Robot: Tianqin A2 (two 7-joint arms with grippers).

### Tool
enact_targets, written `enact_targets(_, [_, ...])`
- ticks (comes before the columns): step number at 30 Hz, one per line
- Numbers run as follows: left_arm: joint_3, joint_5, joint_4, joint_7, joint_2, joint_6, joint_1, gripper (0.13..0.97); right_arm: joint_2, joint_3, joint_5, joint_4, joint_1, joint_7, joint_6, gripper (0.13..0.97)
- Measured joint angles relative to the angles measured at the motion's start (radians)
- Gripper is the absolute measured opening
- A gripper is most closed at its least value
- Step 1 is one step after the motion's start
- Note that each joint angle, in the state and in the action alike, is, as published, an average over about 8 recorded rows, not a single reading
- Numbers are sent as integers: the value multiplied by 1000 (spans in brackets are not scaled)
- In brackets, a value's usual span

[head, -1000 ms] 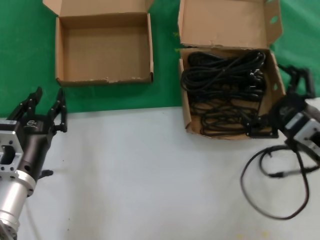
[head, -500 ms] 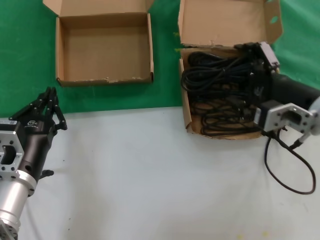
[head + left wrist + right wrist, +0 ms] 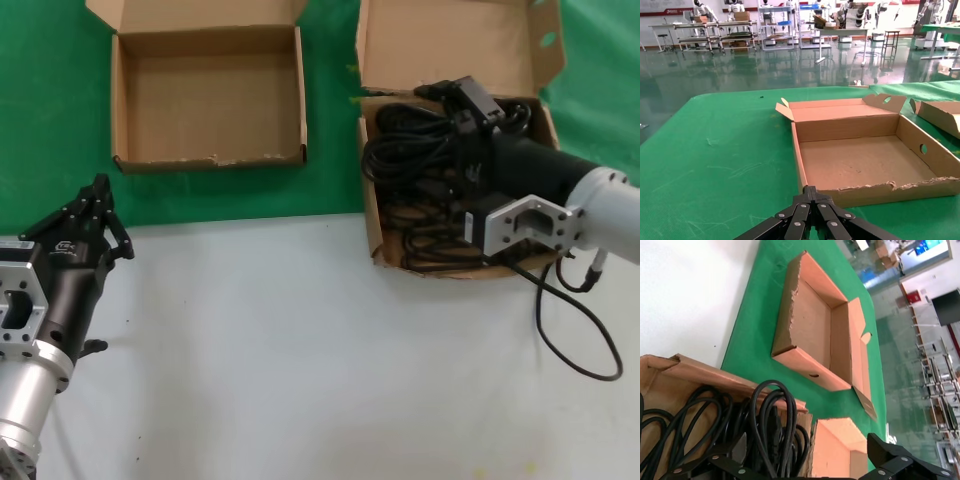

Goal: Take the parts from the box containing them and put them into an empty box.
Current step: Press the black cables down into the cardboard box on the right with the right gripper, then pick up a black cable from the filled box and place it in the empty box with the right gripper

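Green mat, right claw (image 3: 462, 97) spread over the parts (image 3: 425, 160), left claw (image 3: 97, 205) pressed together.

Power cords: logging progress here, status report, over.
Right gripper open, over the power cords in the long box. Left gripper shut, parked short of the empty box. Nothing moved over yet. Path between boxes unobstructed.

Black cords (image 3: 420, 175) fill a plain brown cardboard box (image 3: 455, 45), beside a bare brown box (image 3: 205, 105) on green cloth (image 3: 330, 150).
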Motion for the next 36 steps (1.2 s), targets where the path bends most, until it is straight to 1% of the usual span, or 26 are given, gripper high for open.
enact_targets(1, [0,0,0,0,0,0,0,149,-5,1,-9,-2,3,-1,-6,914])
enact_targets(9, [0,0,0,0,0,0,0,145,-38,11,-73,-12,14,-3,-46,799])
enact_targets(10, [0,0,0,0,0,0,0,145,-41,12,-80,-13,14,-4,-49,799])
enact_targets(18, [0,0,0,0,0,0,0,145,-64,19,-126,-20,7,-3,-70,618])
enact_targets(19, [0,0,0,0,0,0,0,145,-66,20,-130,-22,6,-3,-72,618])
enact_targets(27, [0,0,0,0,0,0,0,145,-83,24,-151,-37,-4,-8,-83,407])
enact_targets(28, [0,0,0,0,0,0,0,145,-85,24,-152,-39,-5,-9,-84,407])
enact_targets(36, [0,0,0,0,0,0,0,145,-98,29,-159,-57,-2,-23,-84,257])
